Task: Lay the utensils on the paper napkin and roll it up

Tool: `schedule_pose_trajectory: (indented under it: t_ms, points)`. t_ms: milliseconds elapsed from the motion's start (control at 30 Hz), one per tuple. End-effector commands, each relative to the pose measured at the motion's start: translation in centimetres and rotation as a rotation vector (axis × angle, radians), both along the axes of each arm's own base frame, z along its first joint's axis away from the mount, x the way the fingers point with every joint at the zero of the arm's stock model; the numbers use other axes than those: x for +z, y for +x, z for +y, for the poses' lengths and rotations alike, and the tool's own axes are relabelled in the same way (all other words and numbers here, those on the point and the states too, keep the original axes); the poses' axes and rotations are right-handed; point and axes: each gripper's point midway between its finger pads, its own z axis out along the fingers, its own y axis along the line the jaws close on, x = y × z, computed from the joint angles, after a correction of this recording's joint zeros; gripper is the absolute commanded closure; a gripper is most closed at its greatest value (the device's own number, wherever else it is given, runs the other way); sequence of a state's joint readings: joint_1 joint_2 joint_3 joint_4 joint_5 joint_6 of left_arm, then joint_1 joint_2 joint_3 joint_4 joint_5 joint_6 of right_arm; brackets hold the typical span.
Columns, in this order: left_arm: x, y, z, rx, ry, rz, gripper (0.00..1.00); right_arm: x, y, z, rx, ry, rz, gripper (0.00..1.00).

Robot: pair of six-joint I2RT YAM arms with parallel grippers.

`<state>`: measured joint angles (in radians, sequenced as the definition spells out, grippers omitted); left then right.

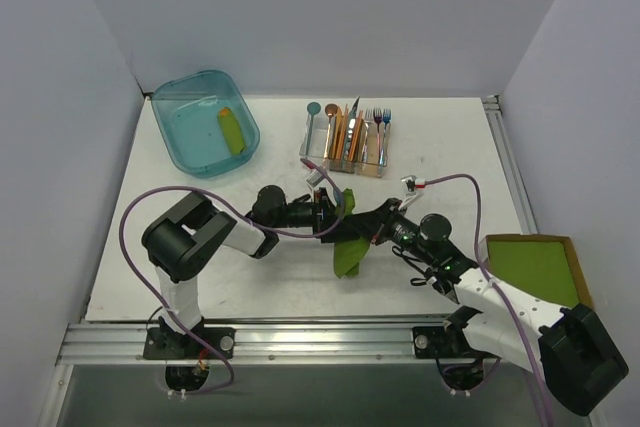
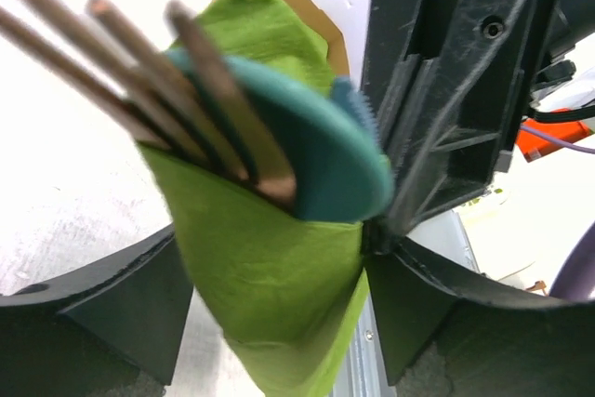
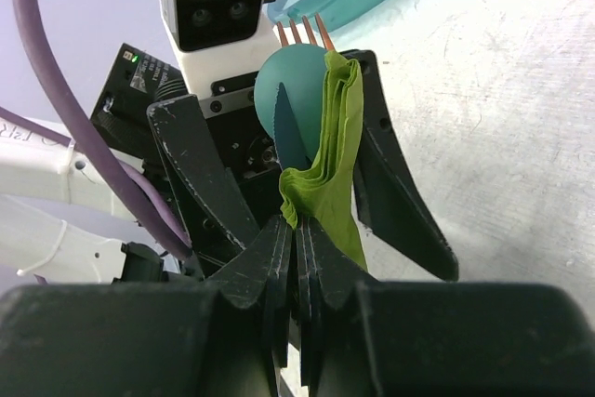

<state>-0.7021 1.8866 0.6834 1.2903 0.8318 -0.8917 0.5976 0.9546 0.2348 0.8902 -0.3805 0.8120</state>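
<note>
right pincer (image 3: pixel 297 230): clenched on napkin (image 3: pixel 337 146) fold | left pincer (image 2: pixel 270 258): spread open, straddling napkin | fork (image 2: pixel 218 99), spoon (image 2: pixel 335 174): wrapped inside, between left fingers | handling: paper soft, probably tears easily; metal likely slippery, so squeeze over the handles

Left end effector (image 2: pixel 274 309) spread wide; right end effector (image 3: pixel 296 239) pinched closed; both arms angled inward.

A white table (image 1: pixel 450 137) carries a translucent teal tub (image 1: pixel 205 124) at its far left corner and, toward the far middle, a clear plastic caddy (image 1: pixel 343 152) bunched with coloured cutlery (image 1: pixel 352 127). A cardboard-rimmed stack of green napkins (image 1: pixel 533 267) sits at its near right edge
</note>
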Motion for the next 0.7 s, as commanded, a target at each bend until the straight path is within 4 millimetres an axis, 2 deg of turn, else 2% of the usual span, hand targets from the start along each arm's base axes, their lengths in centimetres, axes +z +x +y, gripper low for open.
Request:
schedule_pose_trajectory:
  t_ms: [0,233,667]
  points:
    - [7.0,-0.9,0.6,-0.024,-0.215,-0.258,0.24,3.7,0.8,0.4,-0.013,0.068,-0.103,1.00]
    - [7.4,-1.3,0.9,-0.027,-0.222,-0.265,0.34,2.9,1.2,0.2,-0.033,0.049,-0.091,1.00]
    - [6.7,-1.6,1.1,-0.037,-0.211,-0.253,0.44,2.5,1.5,-0.4,-0.068,0.016,-0.085,1.00]
